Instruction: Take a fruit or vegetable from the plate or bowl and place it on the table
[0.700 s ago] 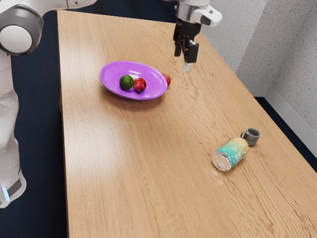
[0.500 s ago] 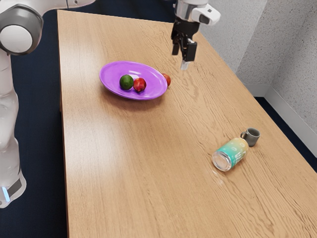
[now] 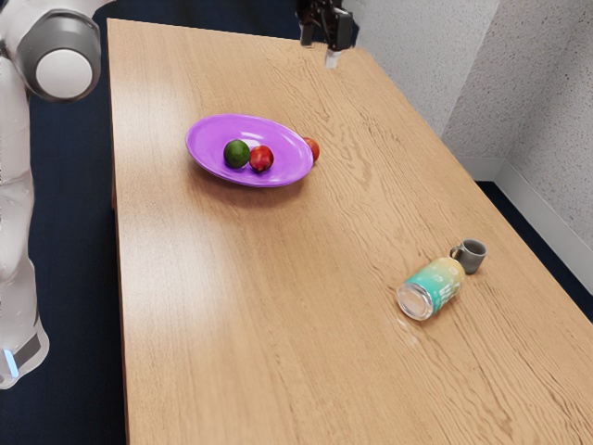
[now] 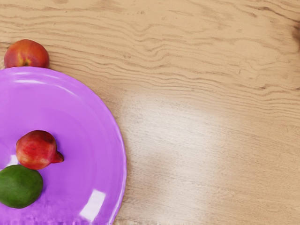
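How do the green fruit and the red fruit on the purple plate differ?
The green fruit is a smooth oval, while the red fruit is rounder with a nub sticking out. The green fruit is dark and evenly coloured, whereas the red fruit has lighter, mottled patches. Both lie on the purple plate, side by side.

Glossy, smooth purple is shown by the plate (image 3: 208,158); visible wood grain is borne by the table (image 3: 250,278).
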